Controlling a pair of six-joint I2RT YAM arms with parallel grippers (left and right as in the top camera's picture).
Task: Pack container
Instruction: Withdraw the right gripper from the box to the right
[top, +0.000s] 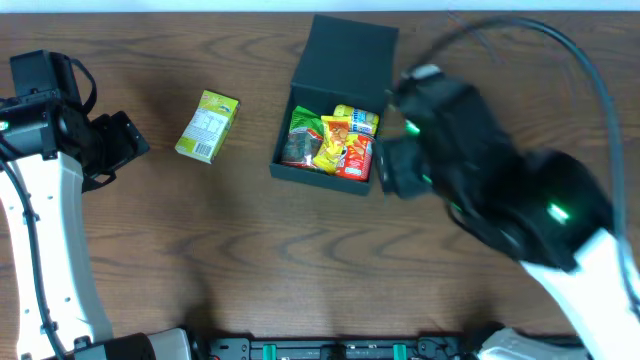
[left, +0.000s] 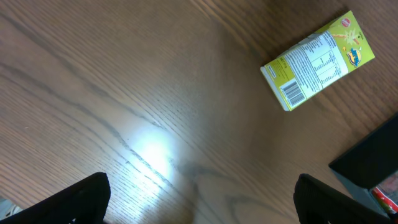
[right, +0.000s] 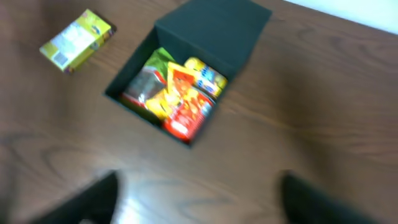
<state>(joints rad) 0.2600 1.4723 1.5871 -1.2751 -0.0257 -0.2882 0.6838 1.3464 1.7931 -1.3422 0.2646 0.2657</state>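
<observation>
The dark teal container (top: 292, 140) stands open at the table's middle back, its flap lid (top: 345, 55) folded back. Several snack packets (top: 335, 140) lie inside it. It also shows in the right wrist view (right: 134, 68) and at the right edge of the left wrist view (left: 373, 152). A small yellow-green carton (top: 207, 126) lies on the table left of the container, also seen in the left wrist view (left: 317, 61) and the right wrist view (right: 76, 40). My left gripper (left: 199, 199) is open and empty at the far left. My right gripper (right: 199, 193) is open and empty, just right of the container, blurred.
The wooden table (top: 300, 260) runs across the whole view. The right arm (top: 500, 190) hangs over the table's right half. The left arm (top: 50, 190) stands along the left edge.
</observation>
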